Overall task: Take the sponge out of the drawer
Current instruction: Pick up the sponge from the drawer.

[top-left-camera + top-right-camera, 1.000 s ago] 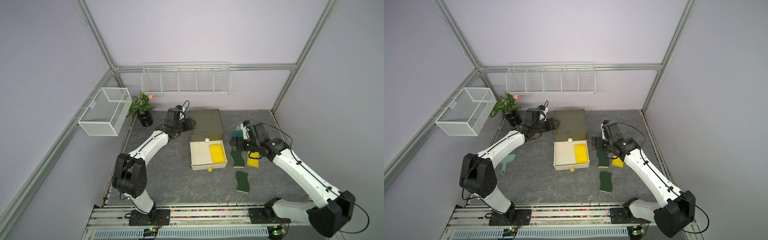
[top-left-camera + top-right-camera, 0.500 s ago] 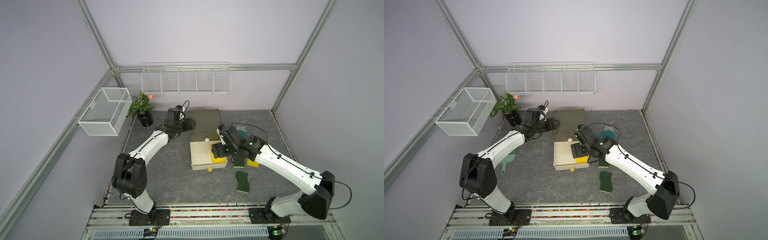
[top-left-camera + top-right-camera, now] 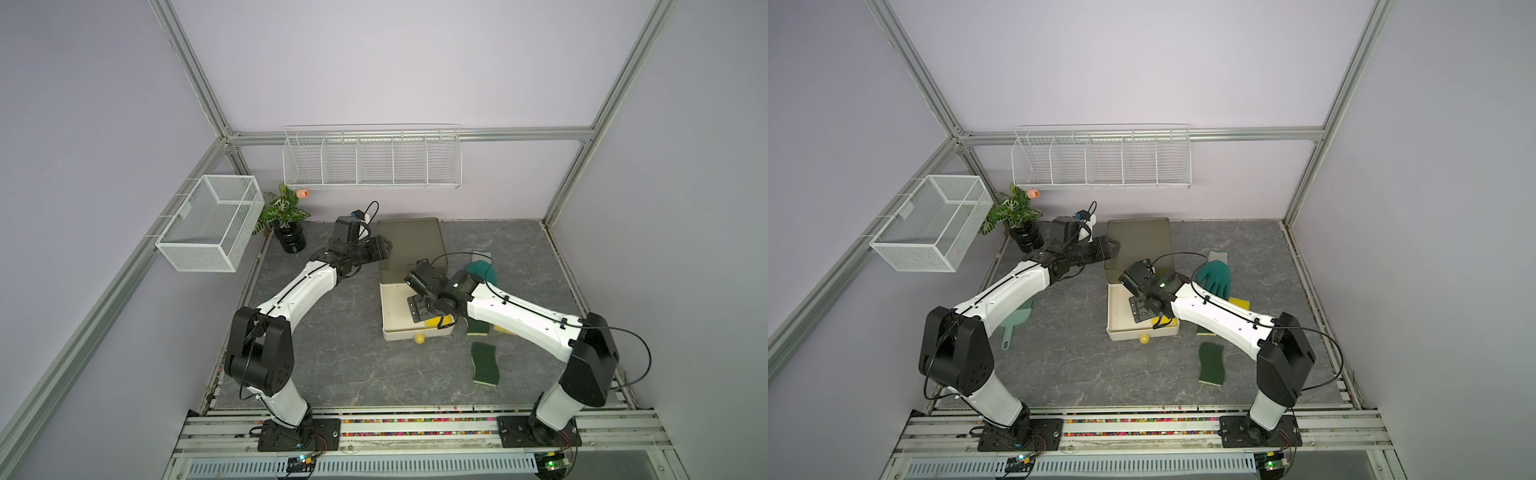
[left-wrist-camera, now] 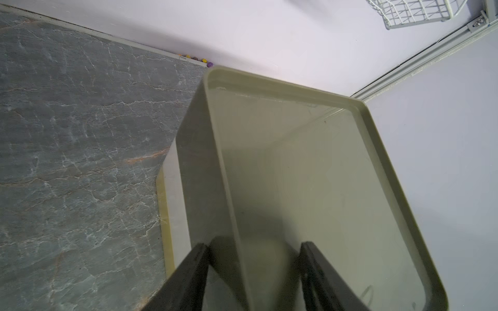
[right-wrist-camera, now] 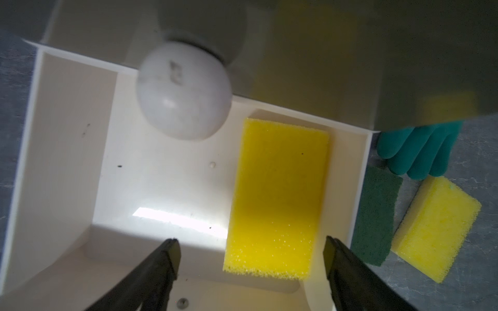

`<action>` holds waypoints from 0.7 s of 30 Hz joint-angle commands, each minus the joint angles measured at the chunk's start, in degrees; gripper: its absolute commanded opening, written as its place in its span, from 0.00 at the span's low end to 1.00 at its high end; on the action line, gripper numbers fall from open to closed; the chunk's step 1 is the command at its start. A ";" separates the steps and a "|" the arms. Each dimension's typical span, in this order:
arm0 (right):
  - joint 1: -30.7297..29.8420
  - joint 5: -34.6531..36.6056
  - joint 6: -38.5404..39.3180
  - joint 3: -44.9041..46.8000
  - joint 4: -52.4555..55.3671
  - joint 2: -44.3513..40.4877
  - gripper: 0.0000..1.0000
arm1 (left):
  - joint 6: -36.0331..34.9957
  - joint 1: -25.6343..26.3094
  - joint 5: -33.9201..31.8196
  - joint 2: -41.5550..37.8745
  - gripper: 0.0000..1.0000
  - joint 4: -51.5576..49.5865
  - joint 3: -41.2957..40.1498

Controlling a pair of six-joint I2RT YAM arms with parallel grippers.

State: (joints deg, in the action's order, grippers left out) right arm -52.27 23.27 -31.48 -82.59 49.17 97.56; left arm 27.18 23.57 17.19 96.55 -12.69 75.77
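Note:
The cream drawer (image 3: 395, 332) (image 3: 1121, 328) (image 5: 67, 134) stands pulled out of an olive cabinet (image 3: 411, 241) (image 4: 310, 175). A yellow sponge (image 5: 277, 199) lies flat along one side of the drawer; in both top views only a corner of the sponge (image 3: 435, 322) (image 3: 1165, 322) shows under my right arm. My right gripper (image 5: 250, 242) (image 3: 424, 309) (image 3: 1142, 309) hangs open above the drawer, its fingers spread wider than the sponge's near end and clear of it. My left gripper (image 4: 255, 245) (image 3: 384, 248) (image 3: 1113, 248) is part open by the cabinet's rim at its left edge.
A white ball (image 5: 184, 91) sits at the drawer's back. Beside the drawer lie a teal glove (image 3: 482, 270) (image 5: 420, 150), a green-faced sponge (image 5: 374, 215), another yellow sponge (image 5: 436, 229) and a wavy green pad (image 3: 485, 363). A plant (image 3: 284, 216) and wire basket (image 3: 208, 224) stand far left.
My right arm has swung left from beside the drawer to over it, hiding most of the sponge from the top views. The left arm has not moved.

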 commanded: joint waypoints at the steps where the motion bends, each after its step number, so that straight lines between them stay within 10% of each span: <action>1: -0.12 2.85 -2.73 -1.10 2.08 1.34 0.89 | -1.23 1.43 3.88 2.94 0.57 -5.81 -1.06; 21: 1.12 -5.86 -4.57 -0.14 -3.12 6.26 0.89 | -1.59 1.43 3.89 2.85 0.57 -5.95 -1.24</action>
State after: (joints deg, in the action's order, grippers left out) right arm -51.83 20.91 -35.66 -82.63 49.06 101.84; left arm 27.16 23.55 17.12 96.55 -12.69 75.77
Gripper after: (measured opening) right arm 0.890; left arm 0.576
